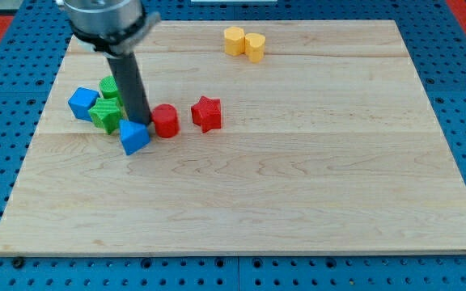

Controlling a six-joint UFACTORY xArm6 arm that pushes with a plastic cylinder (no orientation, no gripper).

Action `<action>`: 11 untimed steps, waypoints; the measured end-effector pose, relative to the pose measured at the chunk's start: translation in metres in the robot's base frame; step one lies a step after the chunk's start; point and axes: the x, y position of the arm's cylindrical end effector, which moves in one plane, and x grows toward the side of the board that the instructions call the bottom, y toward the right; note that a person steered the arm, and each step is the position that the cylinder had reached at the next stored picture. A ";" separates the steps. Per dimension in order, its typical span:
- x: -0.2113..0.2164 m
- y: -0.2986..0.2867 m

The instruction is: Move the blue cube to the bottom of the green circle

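Finding: my tip stands at the far edge of the blue triangle, touching it or very nearly so; the rod's own shaft covers the exact contact, so I cannot say which. There is no claw on this arm to open or close; the end is a bare rod, and it holds nothing.

Location of the task's thing: the blue cube lies at the left of the board, left end of the cluster, just beside the green circle and the green star-like block on its right.

The green circle sits farther back, partly hidden behind the rod; its shape is a judgement only.

Governing relation: the cube lies well left of the tip, beyond the green star-like block; the target spot, on the near side of the green circle, appears occupied by the green star-like block; a second blue block stands at the cluster's near side.
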 end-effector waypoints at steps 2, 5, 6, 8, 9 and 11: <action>-0.013 0.060; -0.119 -0.062; -0.095 -0.120; -0.014 -0.114; 0.023 -0.075; 0.055 -0.097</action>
